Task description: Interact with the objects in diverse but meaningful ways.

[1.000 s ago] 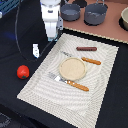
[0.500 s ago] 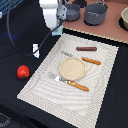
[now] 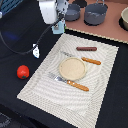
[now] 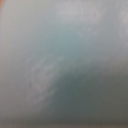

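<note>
exterior view: the gripper (image 3: pixel 59 25) is hanging at the upper left, seemingly gripping a pale-blue milk carton (image 3: pixel 59 27) above the placemat's (image 3: pixel 100 100) corner — its fingers are hidden, so i cannot tell. the tomato (image 3: pixel 22 72), sausage (image 3: pixel 86 49) and white bottle (image 3: pixel 36 50) are lying untouched. no writing is readable.

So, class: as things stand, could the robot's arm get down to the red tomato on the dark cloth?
Probably yes. The tomato sits alone on the dark cloth, off the placemat, with nothing over or against it. But the gripper seems to carry a pale blue item, so its fingers may not be free.
</note>
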### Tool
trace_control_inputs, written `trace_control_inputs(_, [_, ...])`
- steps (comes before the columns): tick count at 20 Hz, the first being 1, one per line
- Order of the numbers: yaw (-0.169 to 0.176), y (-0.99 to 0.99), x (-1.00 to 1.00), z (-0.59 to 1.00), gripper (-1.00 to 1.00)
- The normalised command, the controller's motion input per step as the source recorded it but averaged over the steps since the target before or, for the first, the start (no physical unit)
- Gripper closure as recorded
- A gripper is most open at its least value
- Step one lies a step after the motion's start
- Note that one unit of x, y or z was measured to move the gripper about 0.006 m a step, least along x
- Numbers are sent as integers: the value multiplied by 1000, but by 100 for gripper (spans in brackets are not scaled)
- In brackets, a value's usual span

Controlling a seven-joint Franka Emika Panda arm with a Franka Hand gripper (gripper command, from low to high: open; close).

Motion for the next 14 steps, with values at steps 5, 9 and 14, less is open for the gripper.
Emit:
trace_control_inputs(5, [0, -826, 445, 96, 100])
trace_control_inputs(9, [0, -871, 420, 81, 100])
trace_control_inputs(14, [0, -839, 442, 63, 100])
